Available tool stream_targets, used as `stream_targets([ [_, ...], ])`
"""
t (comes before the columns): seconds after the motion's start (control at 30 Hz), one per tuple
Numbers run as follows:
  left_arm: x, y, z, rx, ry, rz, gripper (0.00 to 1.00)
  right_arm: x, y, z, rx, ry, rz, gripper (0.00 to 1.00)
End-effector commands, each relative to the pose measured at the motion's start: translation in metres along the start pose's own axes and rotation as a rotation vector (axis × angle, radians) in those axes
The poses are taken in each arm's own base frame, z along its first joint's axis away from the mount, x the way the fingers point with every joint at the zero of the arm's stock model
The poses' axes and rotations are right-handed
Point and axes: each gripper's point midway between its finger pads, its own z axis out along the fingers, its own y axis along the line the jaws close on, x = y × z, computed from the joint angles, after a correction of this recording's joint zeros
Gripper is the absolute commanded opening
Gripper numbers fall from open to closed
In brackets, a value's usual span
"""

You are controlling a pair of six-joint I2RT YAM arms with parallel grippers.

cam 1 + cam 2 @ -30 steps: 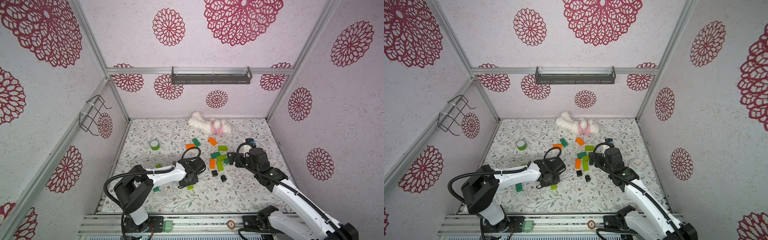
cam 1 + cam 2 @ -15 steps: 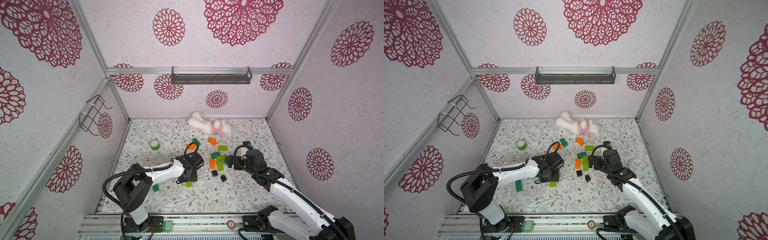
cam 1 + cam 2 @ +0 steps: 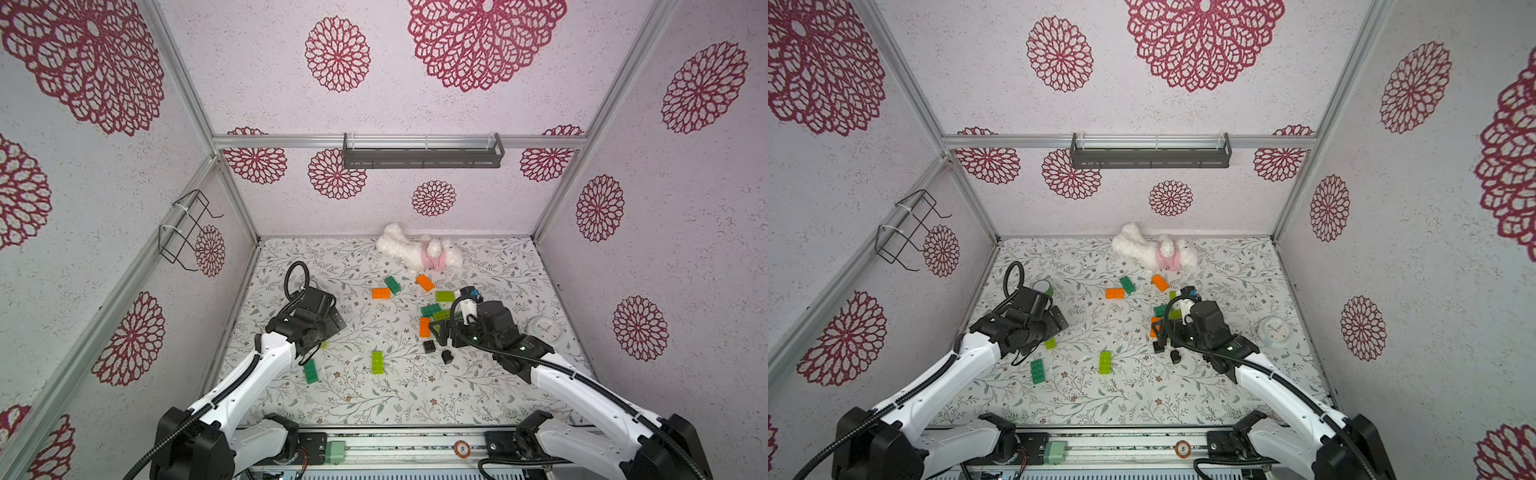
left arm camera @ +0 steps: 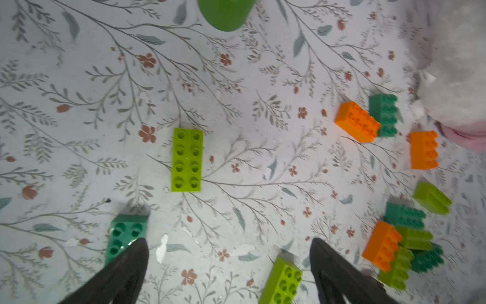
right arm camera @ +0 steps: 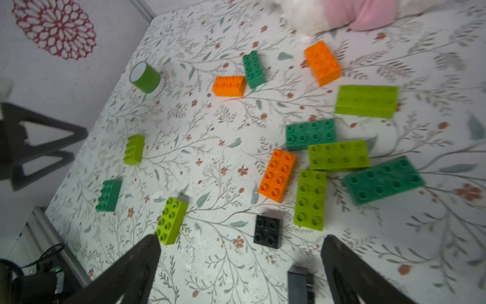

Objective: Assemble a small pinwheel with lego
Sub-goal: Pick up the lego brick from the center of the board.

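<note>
1. While hovering above the surface, holds left claw released, wide and empty; faces a lime brick lying flat, with a dark green brick just beside one finger.
2. Holds right claw released too, empty, near a black square brick.
3. Shows more lego bunched past that black one: an orange brick just beside lime and dark green ones; finds others scattered toward the plush toy.
</note>
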Motion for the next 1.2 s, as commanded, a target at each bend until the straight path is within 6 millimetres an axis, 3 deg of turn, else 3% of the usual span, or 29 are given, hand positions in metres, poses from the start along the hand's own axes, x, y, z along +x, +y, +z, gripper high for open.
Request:
stream_targets([
  [0.0, -0.01, 0.023, 0.025, -0.087, 0.026, -0.001, 0.98, 0.008, 0.027, 0.011, -0.091, 0.0, 0.018, 0.99],
  [0.1, -0.019, 0.02, 0.044, -0.088, 0.04, 0.014, 0.99, 0.024, 0.04, 0.029, -0.105, 0.059, 0.008, 0.99],
  [0.2, -0.023, 0.029, 0.061, -0.161, 0.068, 0.021, 0.94, 0.037, 0.053, 0.042, -0.099, 0.104, -0.014, 0.99],
  [0.43, -0.021, 0.025, 0.087, -0.159, 0.1, 0.047, 0.81, 0.029, 0.031, 0.049, 0.072, 0.064, 0.028, 0.99],
  [0.57, -0.018, 0.019, 0.097, -0.131, 0.113, 0.053, 0.71, 0.036, 0.056, 0.051, -0.055, 0.098, -0.04, 0.99],
  [0.77, -0.02, 0.021, 0.107, -0.154, 0.113, 0.055, 0.6, 0.043, 0.072, 0.054, -0.136, 0.115, -0.037, 0.99],
  [1.0, -0.019, 0.022, 0.109, -0.154, 0.107, 0.061, 0.4, 0.043, 0.07, 0.054, -0.124, 0.115, -0.038, 0.99],
  [1.17, -0.019, 0.035, 0.105, -0.201, 0.085, 0.057, 0.36, 0.039, 0.063, 0.049, -0.074, 0.114, -0.076, 0.99],
])
